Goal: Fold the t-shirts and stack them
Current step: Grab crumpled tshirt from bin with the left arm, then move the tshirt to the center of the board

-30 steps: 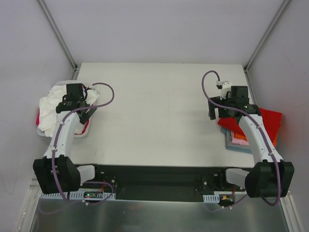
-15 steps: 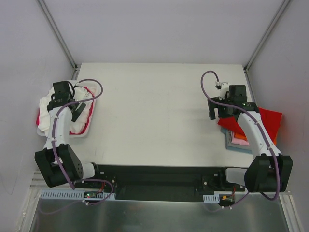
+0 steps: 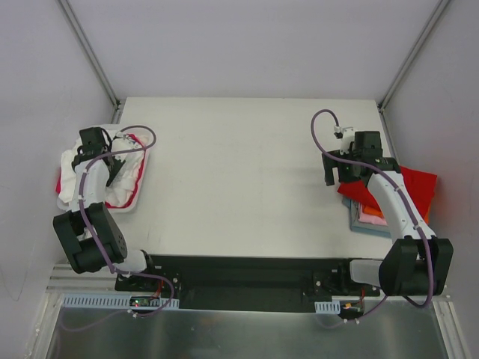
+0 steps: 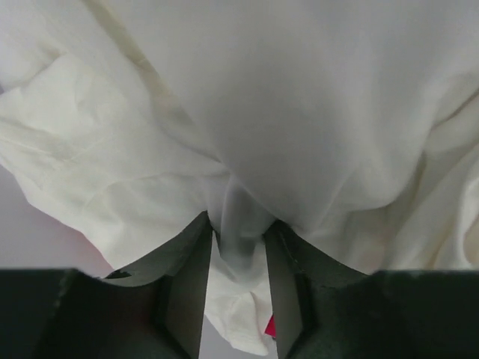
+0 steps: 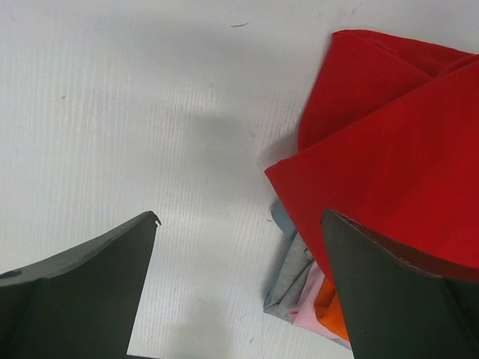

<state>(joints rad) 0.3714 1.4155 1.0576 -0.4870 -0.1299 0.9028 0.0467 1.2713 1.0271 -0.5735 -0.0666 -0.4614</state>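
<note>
The left gripper [image 4: 238,228] nipped the crumpled white cloth t-shirt [image 4: 314,112] — the right gripper [image 5: 239,218] gaped empty beside the red cloth t-shirt [image 5: 389,164].

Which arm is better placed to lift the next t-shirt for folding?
Left: the left jaws pinch a fold of the white t-shirt; the right jaws stand open beside the red t-shirt.

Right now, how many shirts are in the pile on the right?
4: a red shirt on top, then orange, pink and grey-blue edges peeking out beneath. More may be hidden underneath.
</note>
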